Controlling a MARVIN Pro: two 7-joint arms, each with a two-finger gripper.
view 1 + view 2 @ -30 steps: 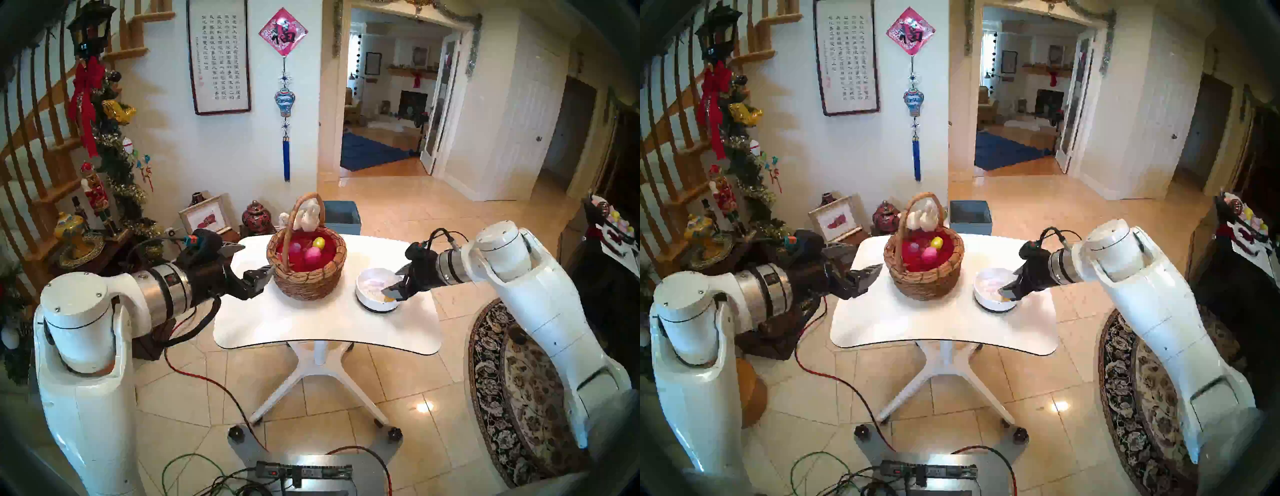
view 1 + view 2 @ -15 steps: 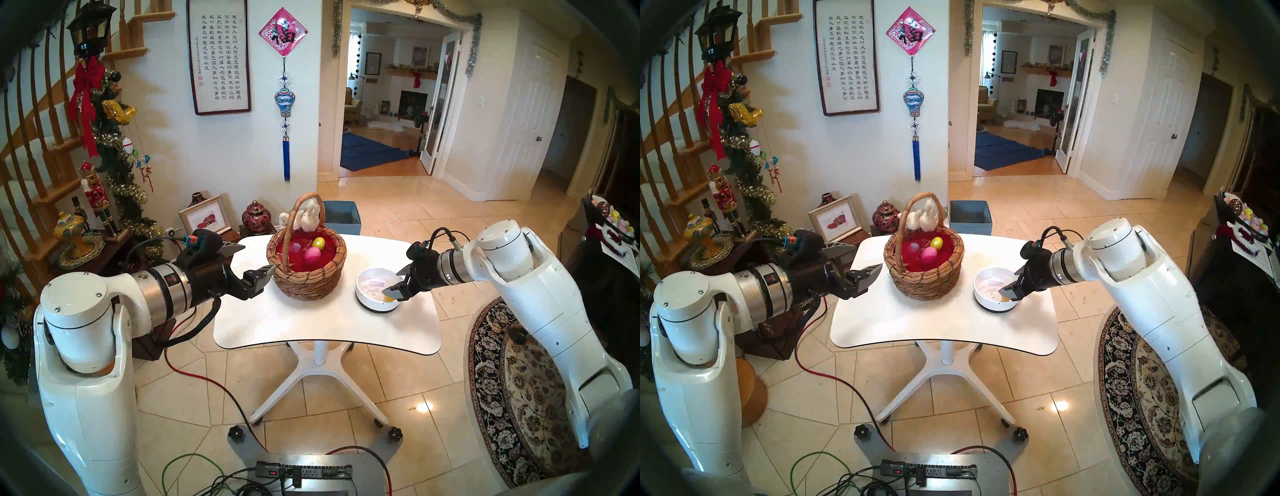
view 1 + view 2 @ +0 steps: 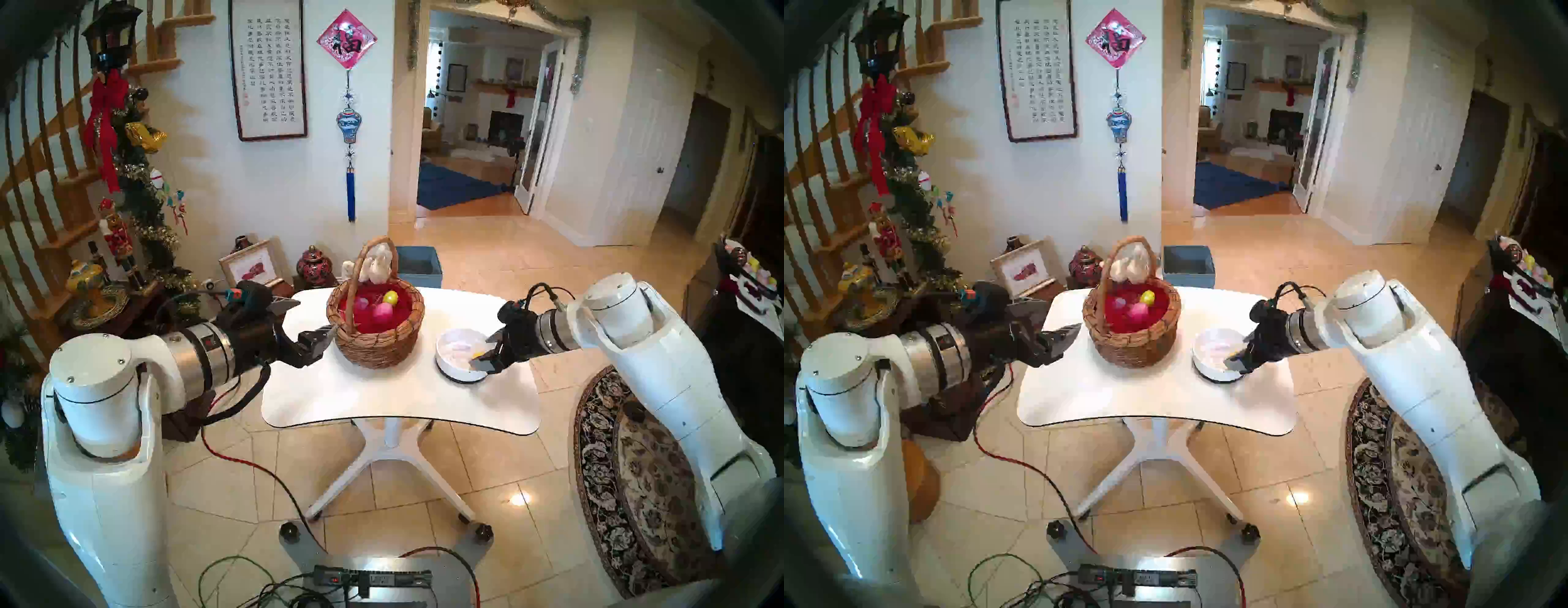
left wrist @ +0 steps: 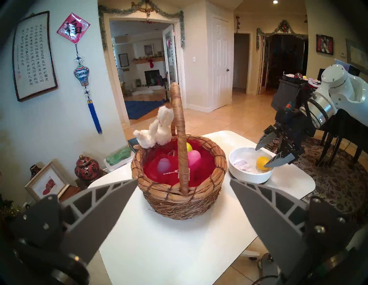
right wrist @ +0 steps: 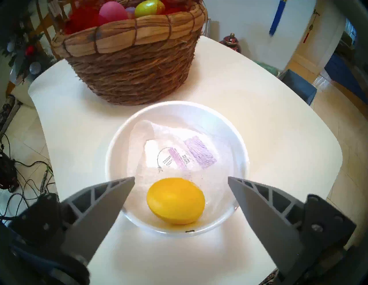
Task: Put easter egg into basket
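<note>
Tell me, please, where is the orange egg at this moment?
The orange egg lies inside the white bowl on the table's right part, right of the basket, between the open right gripper's fingers, untouched.

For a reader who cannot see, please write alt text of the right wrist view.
An orange-yellow egg lies in a low white bowl, between the open right pincer's fingertips. Behind stands a wicker basket holding coloured eggs.
</note>
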